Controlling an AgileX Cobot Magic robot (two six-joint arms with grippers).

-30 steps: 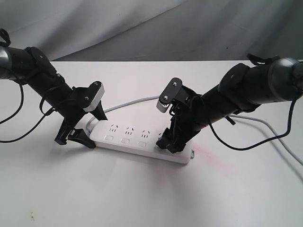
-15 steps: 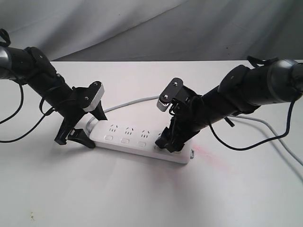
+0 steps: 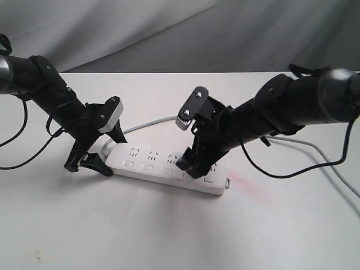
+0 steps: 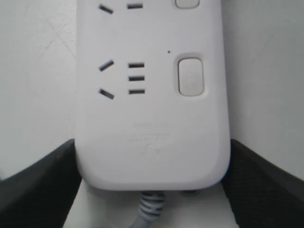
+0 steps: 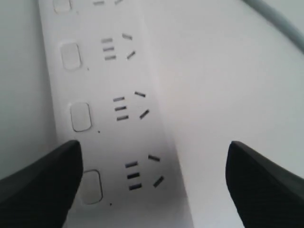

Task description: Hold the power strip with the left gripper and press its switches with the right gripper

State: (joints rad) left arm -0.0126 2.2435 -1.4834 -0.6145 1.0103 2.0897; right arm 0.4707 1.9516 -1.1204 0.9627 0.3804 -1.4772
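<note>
Trailing grey cord (image 3: pixel 157 121) behind power strip (image 3: pixel 149 163)

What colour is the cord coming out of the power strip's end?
Light grey. The cord shows best in the left wrist view, leaving the white power strip.

**Exterior view:** raised camera, looks obliquely down across white table (image 3: pixel 180 236). Mid-range. Power strip (image 3: pixel 149 163) sits at frame centre.

**Left wrist view:** very near, aimed along left gripper (image 4: pixel 152 190) at the strip end where cord (image 4: pixel 151 209) exits (end socket (image 4: pixel 123 78) and its button (image 4: pixel 190 76) fill most of frame).

**Right wrist view:** near but less tight, tilted, aimed past right gripper (image 5: pixel 152 185) at a stretch of three sockets with buttons.

**Shared:** strip appears in all three views. Left wrist view matches the strip's left end in exterior frame.
</note>
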